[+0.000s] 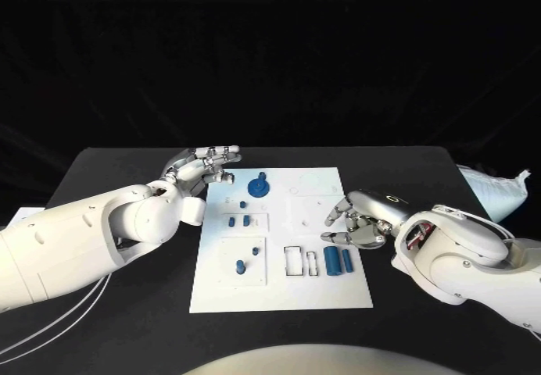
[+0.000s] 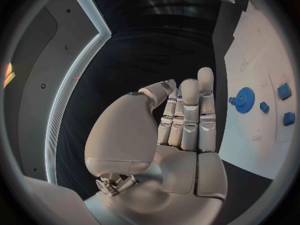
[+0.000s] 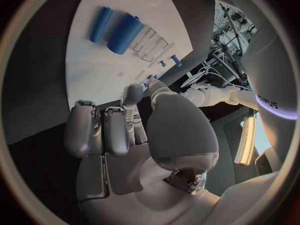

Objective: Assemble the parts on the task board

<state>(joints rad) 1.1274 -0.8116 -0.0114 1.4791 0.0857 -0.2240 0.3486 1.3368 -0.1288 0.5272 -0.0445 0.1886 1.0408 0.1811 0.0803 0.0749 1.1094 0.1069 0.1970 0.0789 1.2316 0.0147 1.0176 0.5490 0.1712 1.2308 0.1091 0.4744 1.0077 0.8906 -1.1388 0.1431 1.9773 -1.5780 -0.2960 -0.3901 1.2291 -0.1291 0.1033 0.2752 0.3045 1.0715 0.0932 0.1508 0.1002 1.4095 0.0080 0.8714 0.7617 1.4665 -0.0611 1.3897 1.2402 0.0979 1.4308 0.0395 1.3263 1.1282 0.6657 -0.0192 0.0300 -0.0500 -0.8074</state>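
Your left hand [image 1: 206, 167], fingers straight and together, held nothing at the task board's [image 1: 327, 293] upper-left corner. Right hand [image 1: 352, 222] was curled empty. Next, likely grasp a blue cylinder [image 1: 259, 186].

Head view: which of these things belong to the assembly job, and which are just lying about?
Job:
white task board
blue gear-shaped part
two blue cylinder parts
small blue pegs

Lying about:
white crumpled bag at the table's right edge
white sheet at the left edge
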